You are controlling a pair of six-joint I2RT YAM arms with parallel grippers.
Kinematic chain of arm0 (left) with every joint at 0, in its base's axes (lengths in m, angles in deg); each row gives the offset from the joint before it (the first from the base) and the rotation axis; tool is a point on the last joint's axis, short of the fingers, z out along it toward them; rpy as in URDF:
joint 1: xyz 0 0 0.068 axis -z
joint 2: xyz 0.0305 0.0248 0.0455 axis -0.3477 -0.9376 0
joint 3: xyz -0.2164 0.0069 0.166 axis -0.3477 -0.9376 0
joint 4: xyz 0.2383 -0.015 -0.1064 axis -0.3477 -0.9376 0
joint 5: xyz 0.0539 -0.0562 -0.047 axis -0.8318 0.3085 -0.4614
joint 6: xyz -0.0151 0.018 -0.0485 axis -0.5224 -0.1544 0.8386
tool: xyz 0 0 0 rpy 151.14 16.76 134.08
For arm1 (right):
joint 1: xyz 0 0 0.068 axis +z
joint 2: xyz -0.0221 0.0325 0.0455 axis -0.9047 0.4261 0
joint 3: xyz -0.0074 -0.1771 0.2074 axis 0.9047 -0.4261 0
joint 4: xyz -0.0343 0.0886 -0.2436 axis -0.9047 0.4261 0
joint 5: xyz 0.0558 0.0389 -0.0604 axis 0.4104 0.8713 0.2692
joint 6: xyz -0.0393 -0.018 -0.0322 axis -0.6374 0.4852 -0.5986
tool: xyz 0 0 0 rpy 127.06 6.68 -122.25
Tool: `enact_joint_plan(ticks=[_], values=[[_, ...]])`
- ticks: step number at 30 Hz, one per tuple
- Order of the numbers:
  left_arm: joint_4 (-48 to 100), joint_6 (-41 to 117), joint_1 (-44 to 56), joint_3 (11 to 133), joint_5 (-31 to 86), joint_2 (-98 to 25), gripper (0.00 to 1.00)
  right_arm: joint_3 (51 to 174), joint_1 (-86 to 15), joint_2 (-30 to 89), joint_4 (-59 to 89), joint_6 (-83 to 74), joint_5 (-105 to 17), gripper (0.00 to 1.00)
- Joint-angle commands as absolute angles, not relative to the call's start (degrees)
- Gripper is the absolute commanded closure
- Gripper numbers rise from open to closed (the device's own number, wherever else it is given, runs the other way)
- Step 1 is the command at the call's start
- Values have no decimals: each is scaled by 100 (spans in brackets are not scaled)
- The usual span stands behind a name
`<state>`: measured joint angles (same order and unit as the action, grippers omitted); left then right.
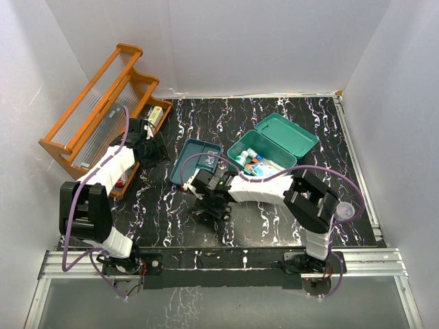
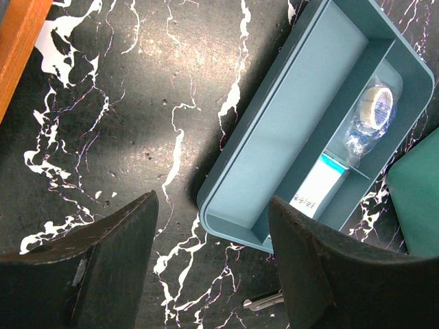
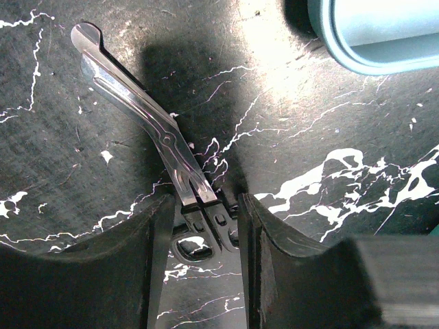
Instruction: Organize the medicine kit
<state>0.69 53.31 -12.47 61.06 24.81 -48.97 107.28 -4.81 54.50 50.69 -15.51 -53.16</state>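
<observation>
**Step in hand.** The right gripper (image 3: 204, 205) is working on the scissors (image 3: 147, 116), to the near left of the medicine kit (image 1: 287, 134). Its fingers are still apart on either side of the handle end. The blades are pointing out ahead of the fingers. Whether the scissors are clear of the table (image 2: 137, 103) cannot be told.

**Kit position.** The medicine kit is standing open, with its lid lying back on the far side. Its removable tray (image 2: 302, 116) is lying just to the left of the kit, apart from it.

**Left gripper.** The left gripper (image 2: 212, 205) is hovering well to the left of the kit, with its fingers apart and nothing between them.

**Next move, as judged.** The scissors are probably going to the tray or the kit. This calls for a firm hold, a lift and a level carry towards the kit.

**Materials and shapes**
- Scissors: polished metal, slim, angled blades, blunt tip. They are likely slipping easily if held loosely.
- Tray: smooth teal plastic, rounded corners, divided compartments. One is holding a clear-wrapped tape roll (image 2: 376, 103).
- Table: black, white-veined, faintly pitted.
</observation>
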Motion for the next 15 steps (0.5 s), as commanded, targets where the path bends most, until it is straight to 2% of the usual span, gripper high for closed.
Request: enact_joint_plan(ticks=[1, 9, 15], values=[[4, 5256, -1270, 6361, 2430, -4951, 36, 10769, -449, 5521, 5163, -1582, -5343, 61], [59, 5241, -1267, 6357, 2474, -4965, 36, 10570, -449, 5402, 5670, -1470, -4719, 55], [74, 5239, -1268, 6403, 2503, -5036, 36, 10446, -449, 5488, 5772, -1417, -4441, 59]])
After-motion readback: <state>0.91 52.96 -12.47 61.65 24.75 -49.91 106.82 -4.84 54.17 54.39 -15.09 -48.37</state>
